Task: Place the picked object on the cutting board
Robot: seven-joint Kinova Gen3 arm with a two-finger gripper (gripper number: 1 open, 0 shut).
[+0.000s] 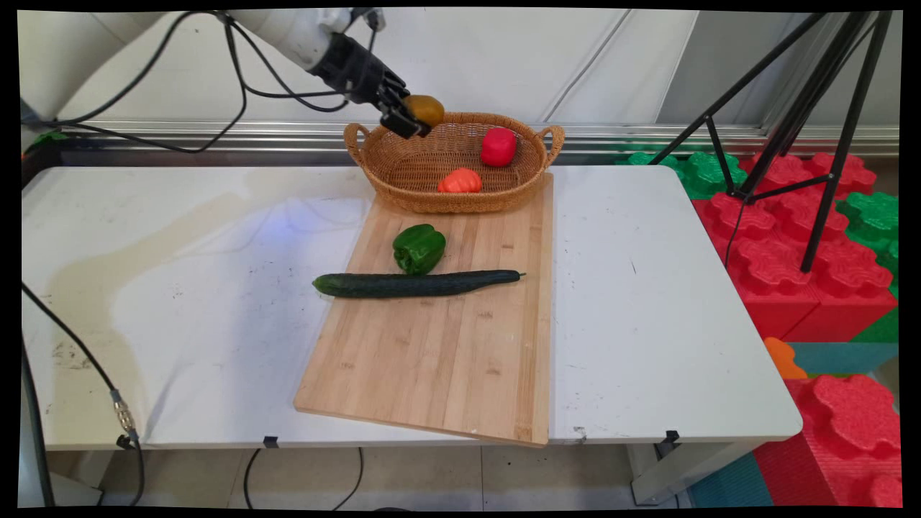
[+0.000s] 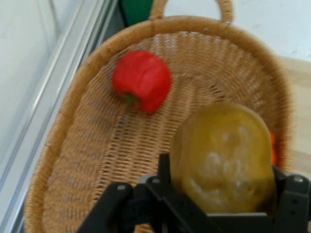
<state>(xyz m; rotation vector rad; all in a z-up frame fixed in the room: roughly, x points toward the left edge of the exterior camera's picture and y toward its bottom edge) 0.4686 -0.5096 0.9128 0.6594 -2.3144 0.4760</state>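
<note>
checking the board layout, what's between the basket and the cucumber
In the main view, a green pepper lies on the cutting board between the basket and the cucumber, close against the cucumber's far side.

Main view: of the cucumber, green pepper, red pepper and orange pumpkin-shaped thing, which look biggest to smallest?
1. Cucumber, clearly largest.
2. Green pepper.
3. Red pepper and orange pumpkin-shaped piece look alike; both lie farther off, so unranked.
</note>
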